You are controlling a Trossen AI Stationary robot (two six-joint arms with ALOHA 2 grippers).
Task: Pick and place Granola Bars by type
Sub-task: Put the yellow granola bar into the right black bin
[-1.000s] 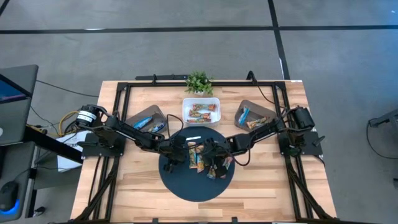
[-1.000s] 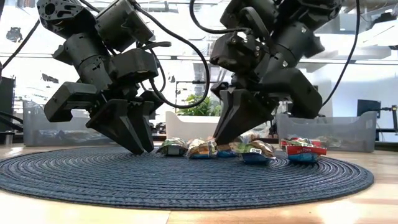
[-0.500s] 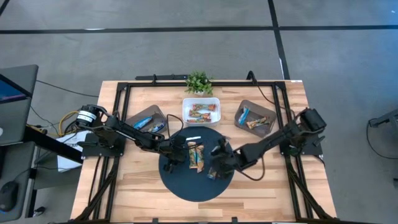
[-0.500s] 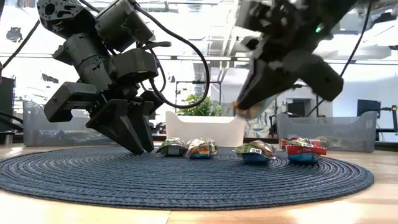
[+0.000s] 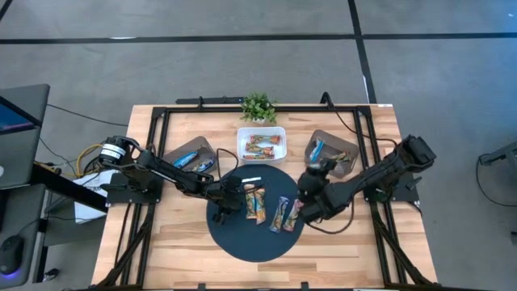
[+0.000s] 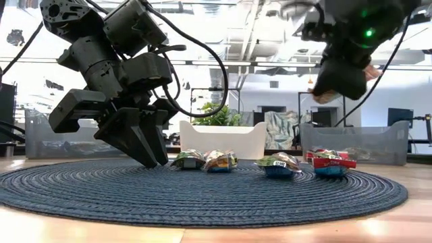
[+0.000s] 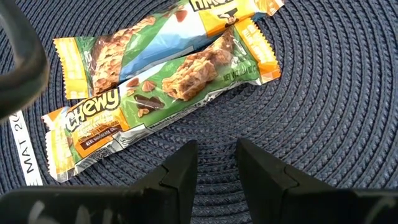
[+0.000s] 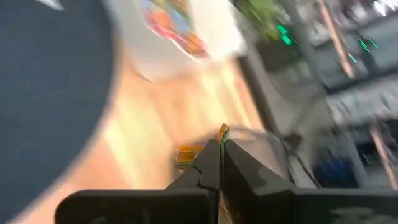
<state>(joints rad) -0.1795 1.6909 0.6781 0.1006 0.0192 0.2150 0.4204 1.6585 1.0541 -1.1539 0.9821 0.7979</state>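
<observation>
Granola Bars [image 5: 269, 207] in shiny orange, green and blue wrappers lie on my round dark woven mat [image 5: 242, 238], high view. Low: left gripper [image 6: 152, 150] low beside them, fingers slightly apart. Right wrist: right gripper [image 8: 220, 163] pinches an orange-wrapped bar [image 8: 222, 132].

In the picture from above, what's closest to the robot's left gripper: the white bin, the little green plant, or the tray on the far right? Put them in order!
Counting from the left gripper, which sits over the round dark mat:
1. The white bin, just past the mat, at the middle of the table.
2. The green plant, behind the bin at the table's far edge.
3. The right-hand tray, across the table near the right arm.
</observation>
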